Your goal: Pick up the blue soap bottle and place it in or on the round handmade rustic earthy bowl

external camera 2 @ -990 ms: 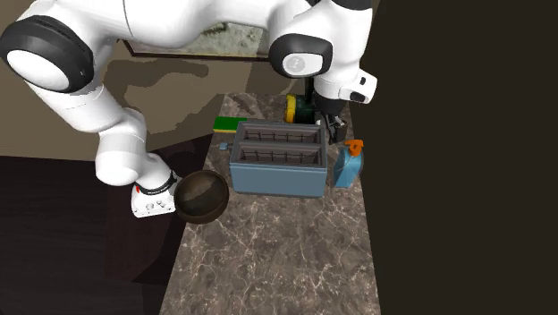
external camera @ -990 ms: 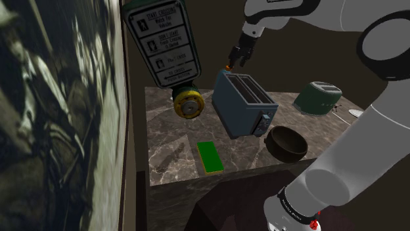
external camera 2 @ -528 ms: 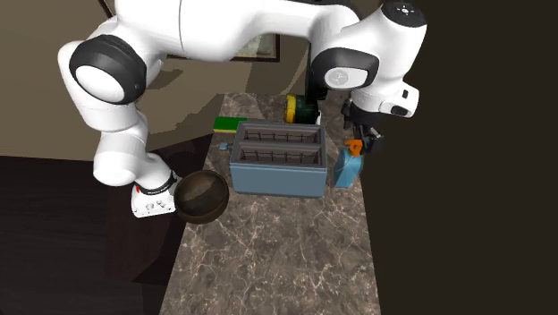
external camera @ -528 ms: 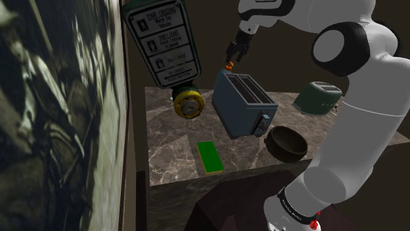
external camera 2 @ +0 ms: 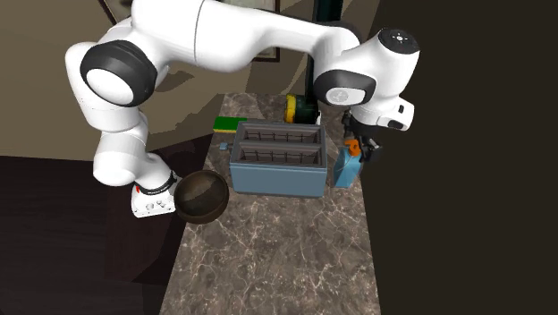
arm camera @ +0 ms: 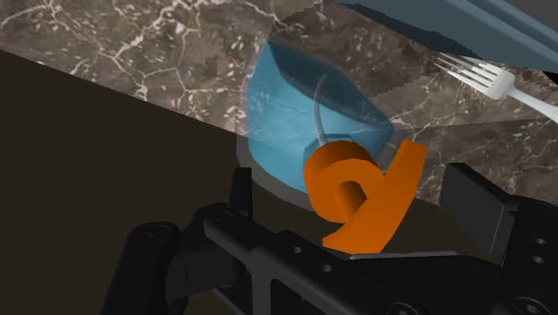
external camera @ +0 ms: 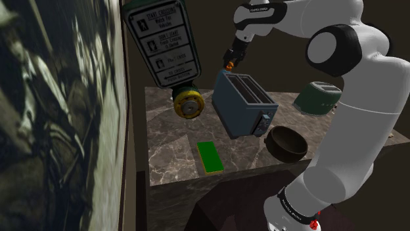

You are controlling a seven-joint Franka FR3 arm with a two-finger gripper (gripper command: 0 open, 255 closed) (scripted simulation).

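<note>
The blue soap bottle (external camera 2: 347,168) with an orange pump (external camera 2: 354,146) stands upright on the marble counter, squeezed between the blue-grey toaster (external camera 2: 277,159) and a dark wall. In the shoulder view just the pump (external camera: 228,64) peeks over the toaster (external camera: 243,104). My gripper (external camera 2: 360,145) hovers right over the pump, also seen from the shoulder (external camera: 233,55). In the wrist view the gripper (arm camera: 358,188) is open, its fingers (arm camera: 478,201) standing either side of the pump (arm camera: 358,192) without touching it, the bottle body (arm camera: 295,116) below. The dark brown round bowl (external camera: 286,143) (external camera 2: 200,197) sits beyond the toaster's other side.
A large green crosswalk sign with a yellow push button leans over the counter's back. A flat green block (external camera: 210,156) lies near the front edge, and a green toaster (external camera: 317,97) stands at the shoulder view's right. A white fork (arm camera: 487,80) lies by the bottle.
The hand has come down a little over the bottle, so the fingers now flank the orange pump. The bottle and bowl have not moved.
</note>
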